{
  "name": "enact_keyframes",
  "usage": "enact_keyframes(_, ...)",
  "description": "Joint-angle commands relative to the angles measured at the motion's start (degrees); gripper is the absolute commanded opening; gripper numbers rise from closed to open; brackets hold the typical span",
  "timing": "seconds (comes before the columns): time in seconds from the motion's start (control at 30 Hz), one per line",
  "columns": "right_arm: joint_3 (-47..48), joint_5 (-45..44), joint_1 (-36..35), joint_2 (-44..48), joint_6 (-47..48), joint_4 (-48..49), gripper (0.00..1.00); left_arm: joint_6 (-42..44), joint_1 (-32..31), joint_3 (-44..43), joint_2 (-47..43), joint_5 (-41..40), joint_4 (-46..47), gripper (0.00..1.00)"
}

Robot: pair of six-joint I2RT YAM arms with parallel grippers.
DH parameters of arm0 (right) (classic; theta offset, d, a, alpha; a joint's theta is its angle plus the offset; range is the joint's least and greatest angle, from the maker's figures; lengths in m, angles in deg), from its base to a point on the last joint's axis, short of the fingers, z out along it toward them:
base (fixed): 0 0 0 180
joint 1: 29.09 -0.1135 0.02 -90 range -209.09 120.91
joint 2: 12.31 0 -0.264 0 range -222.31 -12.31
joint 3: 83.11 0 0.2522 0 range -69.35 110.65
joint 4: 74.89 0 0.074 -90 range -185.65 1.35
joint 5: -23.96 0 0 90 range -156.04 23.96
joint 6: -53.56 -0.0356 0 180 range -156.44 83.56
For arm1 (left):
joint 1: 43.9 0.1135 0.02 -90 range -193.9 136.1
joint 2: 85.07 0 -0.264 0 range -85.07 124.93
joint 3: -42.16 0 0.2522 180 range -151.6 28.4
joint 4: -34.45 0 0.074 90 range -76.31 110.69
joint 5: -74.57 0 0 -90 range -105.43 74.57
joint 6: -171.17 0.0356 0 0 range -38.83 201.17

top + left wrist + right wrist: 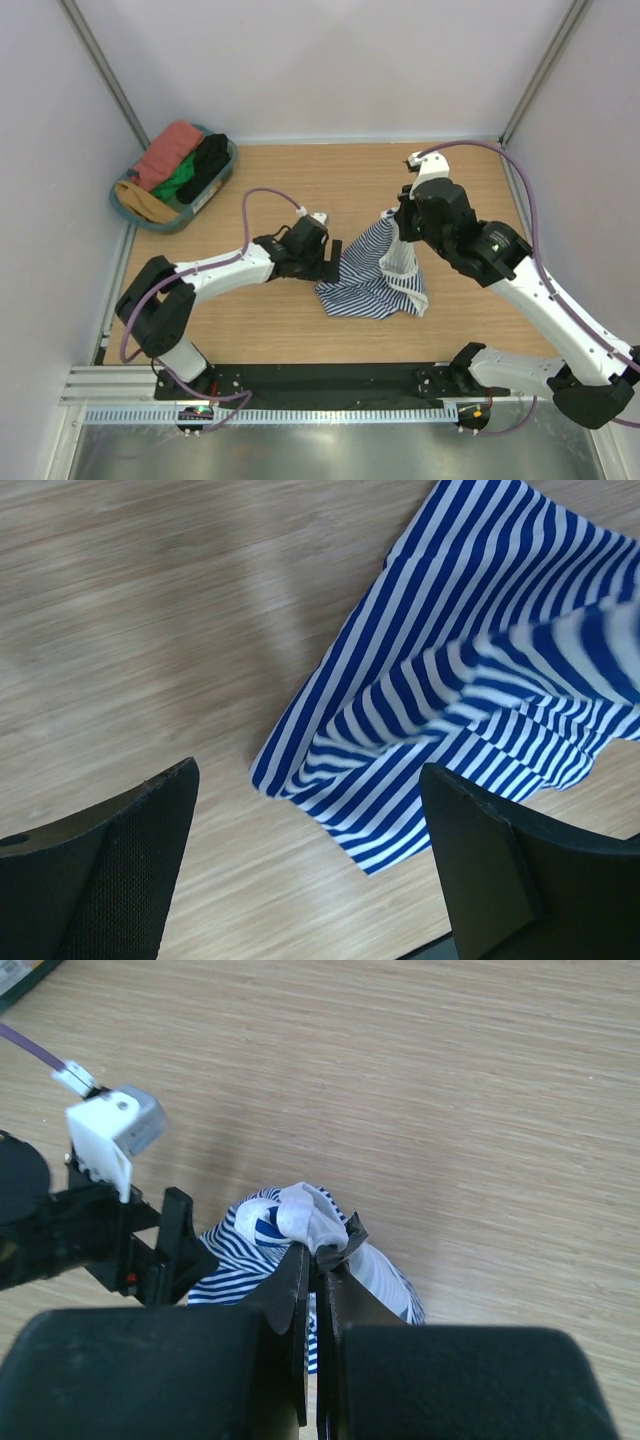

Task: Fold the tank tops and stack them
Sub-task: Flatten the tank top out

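The striped tank top [375, 275] is soft, thin knit, navy and white in narrow bands with white trim. It lies crumpled at the middle of the pale wood-grain worktop [300, 330], with one corner drawn up into a peak.

The right tool [400, 235] sits at that peak. Its black fingers are pressed almost together, pinching a bunched wad of white trim and stripe. From there the cloth hangs down and spreads in a rough triangle over the wood.

The left tool [333, 262] is just beside the garment's left edge, spread wide and gripping nothing (its wedge-shaped fingers have a fine mesh-like texture).

The left wrist view shows the lower folds clearly: a pointed corner lying flat on the wood between and beyond the two spread fingers, while the raised part at the upper right is blurred. The right wrist view instead shows the pinch itself, and the left arm's black body with its white block just to the left of the cloth.

Only the top view takes in the whole of a teal basket [215, 195] at the far left corner, holding bundled cloths of reddish, green, black and tan.
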Motion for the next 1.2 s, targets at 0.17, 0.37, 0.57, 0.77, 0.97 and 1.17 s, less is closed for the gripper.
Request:
enact_keyframes(0.17,9.8,0.0,2.7,0.9,0.0,-1.3,0.01,-1.2,-1.8,-5.4,7.2,-0.3,5.5,0.79)
enact_keyframes(0.37,14.8,-1.0,3.4,1.0,-0.9,-2.7,0.01,-1.9,-1.8,-3.6,7.1,2.0,9.6,0.34)
enact_keyframes(0.57,15.6,-1.9,3.5,3.3,-1.4,-4.4,0.01,-2.0,-1.7,-0.1,-6.4,-5.4,6.2,0.0)
enact_keyframes(0.77,16.2,2.8,3.5,10.0,-2.7,-9.3,0.01,0.7,-2.9,-7.0,-26.2,-5.9,-13.1,0.0)
enact_keyframes(0.97,18.2,7.6,3.6,13.4,-2.9,-14.6,0.01,1.8,-4.9,-15.3,-31.7,0.7,-30.5,0.0)
enact_keyframes(1.17,14.0,-3.3,3.6,7.2,-0.8,-14.2,0.01,6.0,1.8,-14.9,-24.0,11.1,-31.6,0.0)
